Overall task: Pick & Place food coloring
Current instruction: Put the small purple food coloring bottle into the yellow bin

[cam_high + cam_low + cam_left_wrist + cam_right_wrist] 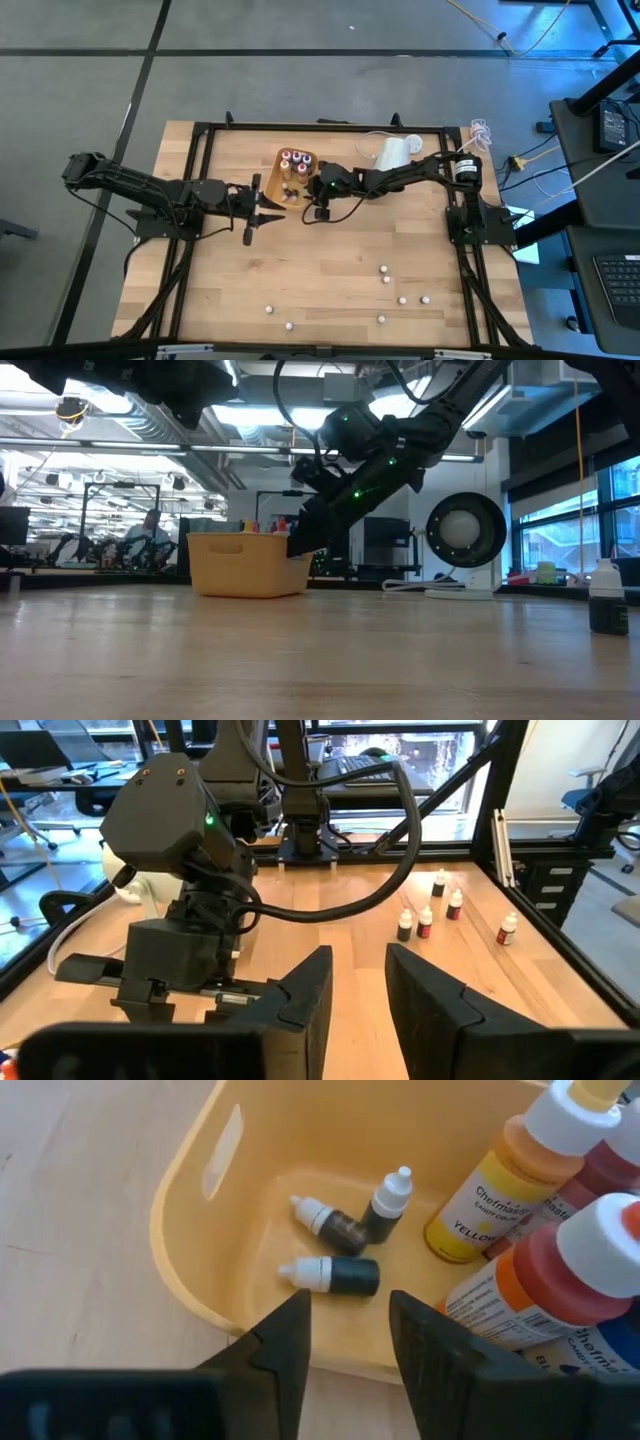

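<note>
- Bottles first: three tiny dark food coloring bottles with white caps (340, 1245) sit, two on their sides and one upright, on the floor of the yellow-orange plastic bin (190, 1240), just ahead of the right tool (345, 1335) and below it.
- That right tool hangs over the bin's near rim, fingers apart and empty: released, by my reading, with nothing between the pads.
- Larger red, orange and yellow bottles with white caps (560, 1270) stand packed to one side of the tool, so the small ones get the open floor space.
- From above, the right tool (320, 200) sits at the bin's edge (283, 178), tilted down into it.
- Left tool (355, 990) is spread open too, holding nothing, pointed toward the right arm and waiting close by on the bin's other side.
- More small white-capped bottles (430, 915) stand on the wooden tabletop (520, 990), well beyond the left tool.
- Several remain scattered (385, 280) far from both tools, so my guess is the job is only partly done.
</note>
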